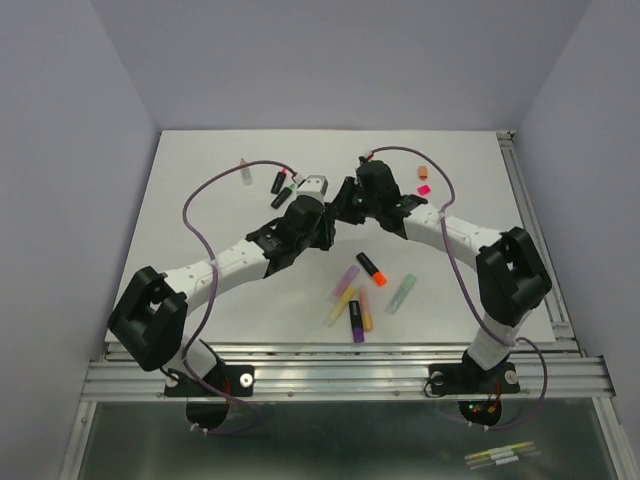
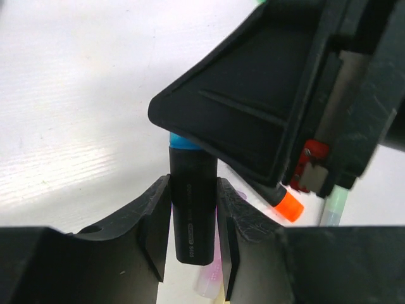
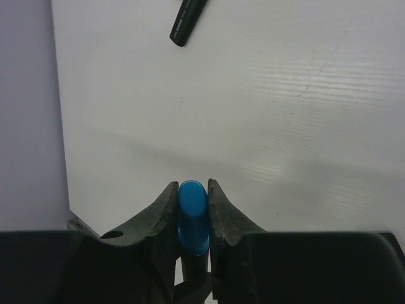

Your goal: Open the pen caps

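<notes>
My left gripper (image 2: 192, 185) is shut on the black barrel of a pen (image 2: 193, 221) and holds it above the table. The pen's blue cap (image 2: 182, 140) sticks out beyond the fingers. My right gripper (image 3: 192, 191) is shut on that blue cap (image 3: 192, 212) from the opposite side. In the top view the two grippers (image 1: 328, 212) (image 1: 350, 200) meet nose to nose over the table's middle, and the held pen is hidden between them. Several capped pens (image 1: 356, 300) lie in a loose group nearer the front.
Two black pens (image 1: 281, 189) and a pastel one (image 1: 247, 172) lie at the far left. An orange cap (image 1: 423, 172) and a pink cap (image 1: 424, 189) lie loose at the far right. An orange-capped pen (image 2: 289, 206) lies below the grippers.
</notes>
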Robot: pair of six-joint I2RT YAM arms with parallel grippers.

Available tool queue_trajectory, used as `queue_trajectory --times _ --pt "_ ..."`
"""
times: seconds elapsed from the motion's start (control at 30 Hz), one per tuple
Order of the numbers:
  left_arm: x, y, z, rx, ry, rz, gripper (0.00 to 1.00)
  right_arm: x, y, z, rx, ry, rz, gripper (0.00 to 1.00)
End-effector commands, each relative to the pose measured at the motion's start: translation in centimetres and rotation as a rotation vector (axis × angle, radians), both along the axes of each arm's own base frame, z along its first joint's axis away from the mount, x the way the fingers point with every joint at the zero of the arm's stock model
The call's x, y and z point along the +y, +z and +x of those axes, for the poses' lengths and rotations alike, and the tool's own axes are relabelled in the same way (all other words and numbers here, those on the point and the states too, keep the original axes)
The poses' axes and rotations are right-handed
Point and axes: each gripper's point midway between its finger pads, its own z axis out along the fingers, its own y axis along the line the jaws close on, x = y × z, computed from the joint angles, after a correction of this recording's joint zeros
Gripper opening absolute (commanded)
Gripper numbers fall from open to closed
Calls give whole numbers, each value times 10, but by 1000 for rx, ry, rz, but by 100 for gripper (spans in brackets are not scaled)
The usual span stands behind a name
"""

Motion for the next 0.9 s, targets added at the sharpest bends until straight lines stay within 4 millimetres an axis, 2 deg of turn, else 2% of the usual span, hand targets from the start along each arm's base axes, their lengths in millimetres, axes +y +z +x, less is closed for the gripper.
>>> queue_trajectory --times 0.0,0.03,0.1,0.13,0.17,0.27,0.33,0.37,0.4,0.43,0.47,0.5,0.53,0.57,0.6,0.63,0.67,0.7,0.73,0.77,0.83,0.87 --pt "-1 -29 -70 190 -94 -46 0 -60 82 106 -257 -367 -25 1" --pt "0 -35 -83 218 -98 -50 0 -76 89 124 -265 -417 -36 1" --pt "-3 -34 -99 245 -122 -74 0 -91 103 141 -307 -480 -58 1" --pt "-5 -32 -104 249 -134 -79 0 -102 100 152 -315 -508 -89 1" --pt "-6 -31 -107 252 -138 -83 0 -111 117 161 -341 -538 -83 1" --pt "-11 -25 -117 268 -167 -113 0 -132 123 181 -343 -593 -93 1" --pt "-11 -26 -118 273 -169 -105 0 -132 126 182 -344 -560 -78 1" --pt "-7 -26 -111 254 -136 -87 0 -130 123 180 -346 -542 -78 1" --pt "-6 -24 -111 250 -139 -82 0 -127 134 178 -371 -522 -60 1" --pt "-7 -14 -101 215 -115 -81 0 -124 123 173 -358 -494 -68 1" --pt "-5 -9 -93 206 -99 -80 0 -120 123 168 -364 -459 -61 1" --pt "-9 5 -85 172 -116 -88 0 -120 130 162 -378 -443 -58 1" --pt "-9 13 -79 148 -115 -94 0 -121 121 156 -364 -424 -72 1" --pt "-5 22 -67 111 -106 -96 0 -118 138 151 -409 -406 -47 1" --pt "-6 31 -59 95 -95 -116 0 -116 129 148 -395 -386 -55 1" --pt "-7 47 -48 54 -107 -135 0 -117 140 139 -412 -371 -41 1" --pt "-8 59 -38 21 -101 -163 0 -111 130 129 -396 -319 -38 1" --pt "-7 68 -27 -2 -96 -185 0 -109 128 120 -397 -291 -25 1" --pt "-8 83 -18 -11 -135 -242 0 -107 148 110 -449 -268 11 1" --pt "-12 100 -9 -58 -156 -298 2 -97 138 96 -439 -191 41 1" --pt "-17 119 -2 -91 -230 -361 13 -90 141 79 -442 -131 79 1" --pt "-20 131 2 -129 -259 -389 30 -88 151 67 -455 -102 111 1"
